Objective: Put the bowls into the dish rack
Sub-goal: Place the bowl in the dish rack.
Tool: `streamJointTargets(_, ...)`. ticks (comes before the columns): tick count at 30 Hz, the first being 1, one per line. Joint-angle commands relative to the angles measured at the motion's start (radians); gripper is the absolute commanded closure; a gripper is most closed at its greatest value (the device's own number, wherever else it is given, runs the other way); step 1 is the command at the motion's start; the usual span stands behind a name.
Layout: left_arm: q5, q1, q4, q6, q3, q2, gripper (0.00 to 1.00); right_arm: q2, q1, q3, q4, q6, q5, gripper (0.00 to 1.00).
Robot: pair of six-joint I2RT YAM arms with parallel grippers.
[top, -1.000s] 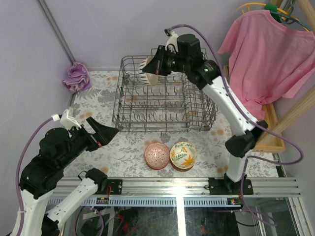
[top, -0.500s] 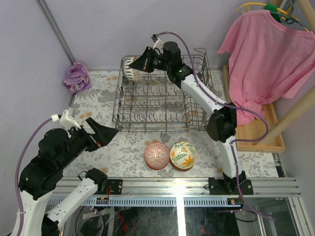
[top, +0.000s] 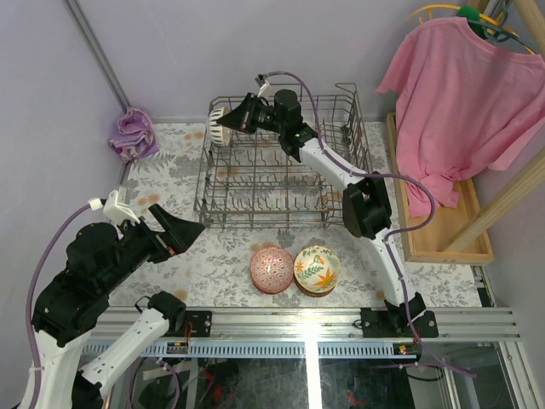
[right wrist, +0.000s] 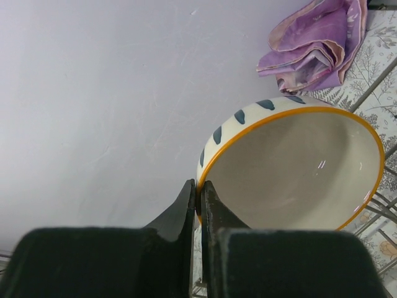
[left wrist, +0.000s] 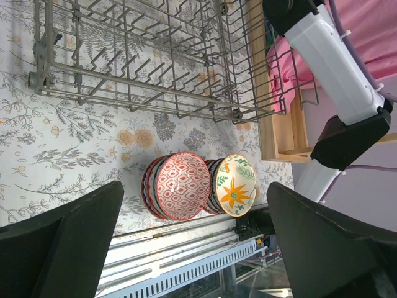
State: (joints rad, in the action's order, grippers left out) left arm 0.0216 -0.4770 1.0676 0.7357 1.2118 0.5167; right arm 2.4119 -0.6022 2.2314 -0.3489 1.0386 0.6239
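Right end effector (top: pixel 230 121) reached across to the upper left of the overhead frame, clamped shut on the rim of a cream bowl (top: pixel 219 125) held on edge over the far left corner of the dish rack (top: pixel 281 183). Whether the bowl touched the wires could not be told. Left end effector (top: pixel 167 228) hung at the left of the frame, jaws spread wide and holding nothing. Below the rack, on the floral worktop (top: pixel 213 260), a red-patterned bowl (top: pixel 272 268) and an orange-green floral bowl (top: pixel 317 269) sat just beside each other. A purple cloth (top: pixel 132 134) lay at the upper left and a pink shirt (top: pixel 460 94) hung at the upper right.

From the left wrist, both dark fingers (left wrist: pixel 68 242) filled the bottom corners, far apart, with the red-patterned and floral bowls between them, each topping a stack of bowls. The rack filled the top of the frame.

From the right wrist, two fingers pinched the bowl's orange rim at lower centre; blue dashes marked its outside, and the purple cloth lay at upper right.
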Motion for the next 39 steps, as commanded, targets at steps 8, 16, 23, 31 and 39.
streamJointTargets(8, 0.029, -0.003, -0.004, -0.031, 0.003, -0.018, 0.01, 0.040, -0.001, 0.070, -0.178, 0.046, 0.043, 1.00)
streamJointTargets(16, 0.016, -0.003, -0.004, -0.038, -0.007, -0.015, 0.00, 0.090, 0.017, 0.094, -0.183, 0.058, 0.046, 1.00)
streamJointTargets(23, 0.005, -0.003, -0.005, -0.048, -0.006, -0.005, 0.00, 0.130, 0.034, 0.125, -0.185, 0.070, 0.050, 1.00)
streamJointTargets(31, -0.006, -0.003, -0.004, -0.053, -0.006, 0.003, 0.00, 0.167, 0.048, 0.151, -0.171, 0.070, 0.048, 1.00)
streamJointTargets(39, -0.015, -0.002, -0.006, -0.057, -0.010, 0.013, 0.00, 0.200, 0.048, 0.163, -0.191, 0.082, 0.062, 1.00)
